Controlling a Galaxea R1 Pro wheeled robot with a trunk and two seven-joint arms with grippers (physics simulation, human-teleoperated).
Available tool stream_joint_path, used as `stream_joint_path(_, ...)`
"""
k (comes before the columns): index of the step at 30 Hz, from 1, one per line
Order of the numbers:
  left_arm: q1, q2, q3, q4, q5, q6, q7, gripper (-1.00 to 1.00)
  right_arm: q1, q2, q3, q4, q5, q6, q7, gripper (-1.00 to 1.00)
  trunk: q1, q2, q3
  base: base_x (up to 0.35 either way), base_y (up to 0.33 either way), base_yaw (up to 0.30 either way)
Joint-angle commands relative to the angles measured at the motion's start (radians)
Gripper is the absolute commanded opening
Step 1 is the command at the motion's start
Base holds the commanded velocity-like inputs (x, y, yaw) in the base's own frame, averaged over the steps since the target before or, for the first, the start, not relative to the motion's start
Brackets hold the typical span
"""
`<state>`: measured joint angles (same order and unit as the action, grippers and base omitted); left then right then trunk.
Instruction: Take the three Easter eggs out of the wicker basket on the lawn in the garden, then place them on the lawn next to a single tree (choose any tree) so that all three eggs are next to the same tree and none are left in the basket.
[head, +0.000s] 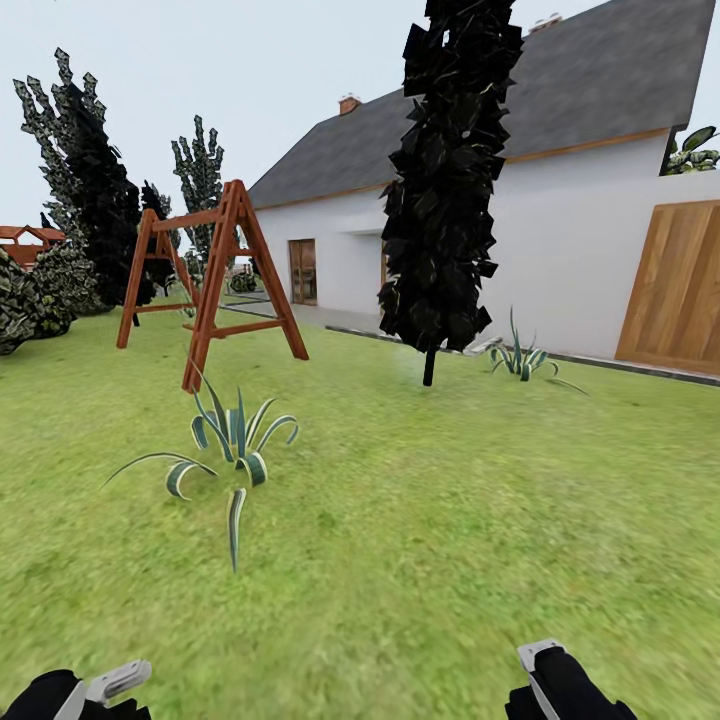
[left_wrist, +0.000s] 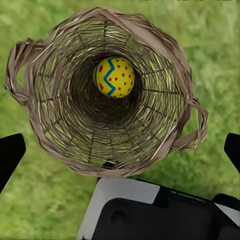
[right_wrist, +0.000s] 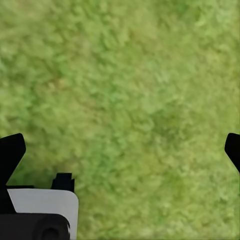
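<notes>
My left pincer (left_wrist: 120, 145) hung spread wide, straight above the basket (left_wrist: 50, 130), one egg (left_wrist: 114, 76) lying deep below it.

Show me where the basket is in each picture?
Head view: the wicker basket is not in it.
Left wrist view: the wicker basket sits in the middle, seen from above, one Easter egg inside.
Right wrist view: the basket is not in it.
Shared landmark: the lawn lies under everything.
</notes>
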<state>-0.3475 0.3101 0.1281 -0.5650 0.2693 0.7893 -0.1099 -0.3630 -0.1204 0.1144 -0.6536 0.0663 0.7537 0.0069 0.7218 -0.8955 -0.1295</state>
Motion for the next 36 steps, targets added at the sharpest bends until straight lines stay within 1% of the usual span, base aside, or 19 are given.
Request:
stream_joint_path(1, -0.001, 0.000, 0.005, -0.001, -0.006, 0.005, -0.007, 1.00, -0.001, -0.001, 0.005, -0.001, 0.006, 0.006, 0.001, 1.00, 0.004, -0.008, -0.005, 0.000, 0.000, 0.000)
stream_joint_path(36, -0.001, -0.003, 0.002, 0.000, -0.007, 0.003, -0.005, 1.00, -0.001, -0.001, 0.005, -0.001, 0.006, 0.006, 0.001, 1.00, 0.138, -0.253, -0.115, 0.000, 0.000, 0.000)
